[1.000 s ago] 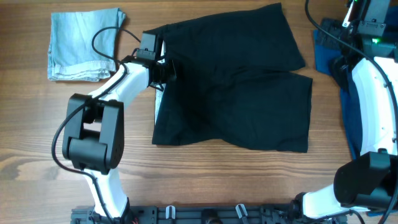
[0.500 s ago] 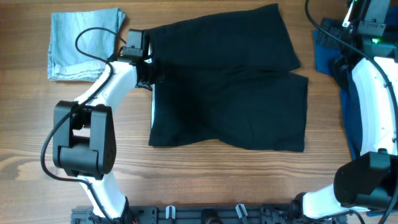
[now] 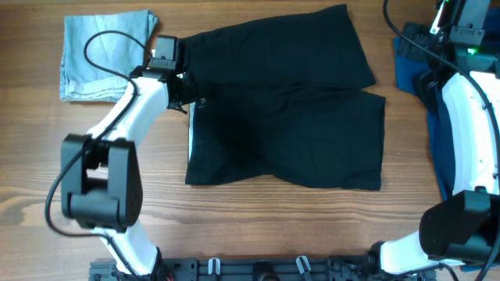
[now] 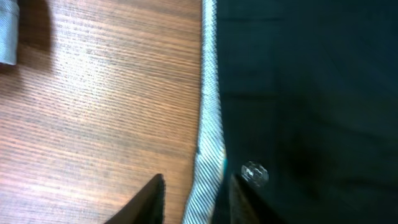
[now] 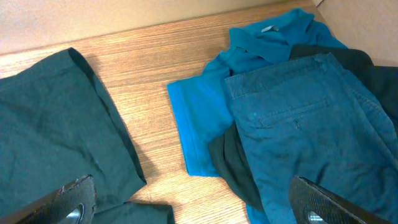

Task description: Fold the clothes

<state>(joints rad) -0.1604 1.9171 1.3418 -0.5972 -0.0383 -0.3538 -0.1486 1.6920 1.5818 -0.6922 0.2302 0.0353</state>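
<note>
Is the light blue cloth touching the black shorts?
No, the overhead view shows bare table between the cloth and the shorts.

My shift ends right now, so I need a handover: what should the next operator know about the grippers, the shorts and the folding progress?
Black shorts: flat on the table, waistband to the left, legs to the right.
Left gripper: jaws parted astride the grey-lined waistband, apparently not clamping it.
Right gripper: wide open, empty, above the heap of blue clothes at the right side.
Done: shorts spread out.
Left: every fold.
</note>
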